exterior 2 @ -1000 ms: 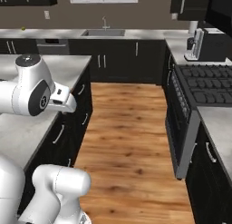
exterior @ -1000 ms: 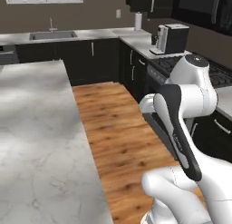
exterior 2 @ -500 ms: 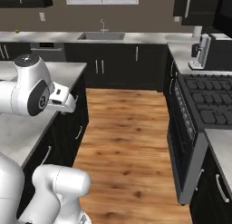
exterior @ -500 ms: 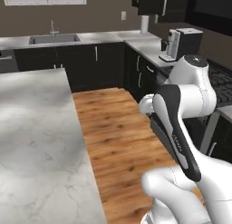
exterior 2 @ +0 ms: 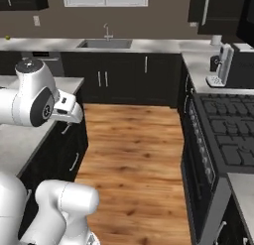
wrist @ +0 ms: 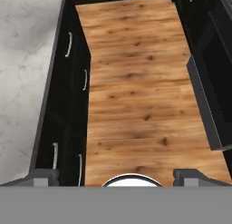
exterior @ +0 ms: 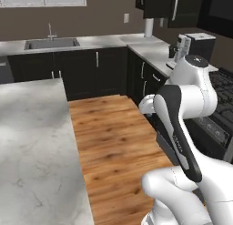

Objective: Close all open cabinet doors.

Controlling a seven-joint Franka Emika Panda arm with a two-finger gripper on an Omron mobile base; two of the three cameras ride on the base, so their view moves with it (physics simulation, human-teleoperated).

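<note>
I see my gripper [wrist: 116, 175] with fingers spread wide, holding nothing, above the wooden plank floor [wrist: 136, 87], nearly black cabinet doors [wrist: 74, 78] at frame left.

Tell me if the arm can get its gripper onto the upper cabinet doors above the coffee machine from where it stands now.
Probably not: the cabinet doors hang high and far beyond the coffee machine, while the gripper points down at the wood floor.

The arm [exterior 2: 34, 97] rose at the left over a pale island counter [exterior 2: 20, 145]. Wood floor [exterior 2: 131, 159] ran toward black cabinet doors [exterior 2: 124, 80] under the sink [exterior 2: 105, 43]. A stove [exterior 2: 228, 140] sat along the right edge, with a coffee machine [exterior 2: 222, 65] on the counter behind it.
</note>
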